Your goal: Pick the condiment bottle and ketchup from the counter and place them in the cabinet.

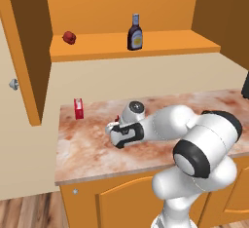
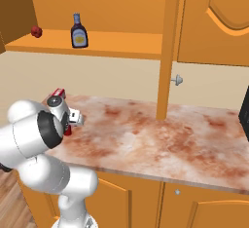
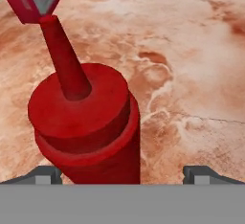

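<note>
The ketchup (image 3: 86, 122), an all-red squeeze bottle with a pointed nozzle, stands upright on the marbled counter (image 3: 191, 65). My gripper (image 3: 125, 175) hangs just above it, open, one fingertip on each side of the bottle and touching nothing. From the left base view, the gripper (image 1: 113, 130) is low over the counter (image 1: 92, 149), and a sliver of the ketchup (image 1: 116, 120) shows behind it. The dark condiment bottle (image 1: 135, 33) with its yellowish label stands upright on the cabinet (image 1: 160, 44) shelf, also seen as the condiment bottle (image 2: 79, 31) from the right.
A small red-and-white carton (image 1: 78, 108) stands on the counter just beyond the ketchup. A small round red object (image 1: 69, 37) lies at the shelf's left end. The cabinet door (image 1: 22, 51) hangs open on the left. A dark object (image 2: 244, 110) stands at the counter's right end.
</note>
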Robot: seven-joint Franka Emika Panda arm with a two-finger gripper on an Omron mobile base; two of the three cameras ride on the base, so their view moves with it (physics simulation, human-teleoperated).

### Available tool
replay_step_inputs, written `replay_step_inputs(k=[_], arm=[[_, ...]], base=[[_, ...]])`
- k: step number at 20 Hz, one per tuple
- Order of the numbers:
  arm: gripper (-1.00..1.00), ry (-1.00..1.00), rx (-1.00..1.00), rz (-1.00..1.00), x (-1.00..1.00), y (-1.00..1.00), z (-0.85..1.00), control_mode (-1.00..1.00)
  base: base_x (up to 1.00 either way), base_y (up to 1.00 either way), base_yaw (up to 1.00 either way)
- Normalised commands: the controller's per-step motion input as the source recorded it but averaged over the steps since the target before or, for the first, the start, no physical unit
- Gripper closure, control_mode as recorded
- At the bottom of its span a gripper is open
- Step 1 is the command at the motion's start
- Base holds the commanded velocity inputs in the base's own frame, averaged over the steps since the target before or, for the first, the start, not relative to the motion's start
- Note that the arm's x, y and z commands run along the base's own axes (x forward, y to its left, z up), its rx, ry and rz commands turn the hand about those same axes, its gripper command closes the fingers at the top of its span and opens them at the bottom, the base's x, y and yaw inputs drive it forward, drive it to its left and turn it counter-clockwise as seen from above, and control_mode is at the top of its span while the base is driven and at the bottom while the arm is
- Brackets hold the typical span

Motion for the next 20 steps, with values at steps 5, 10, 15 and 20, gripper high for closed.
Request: replay_step_inputs(k=[5,10,15,20], arm=[[1.0,0.0,0.0,0.0,0.11,0.05,-0.09,-1.0],[1.0,-0.04,0.0,0.0,0.01,0.0,0.0,-1.0],[1.0,-0.09,0.0,0.0,0.0,0.0,0.24,-1.0],[1.0,-0.12,0.0,0.01,-0.16,0.0,0.69,-1.0]], base=[[0.0,0.0,0.0],[0.0,0.0,0.0],[0.0,0.0,0.0],[0.0,0.0,0.0]])
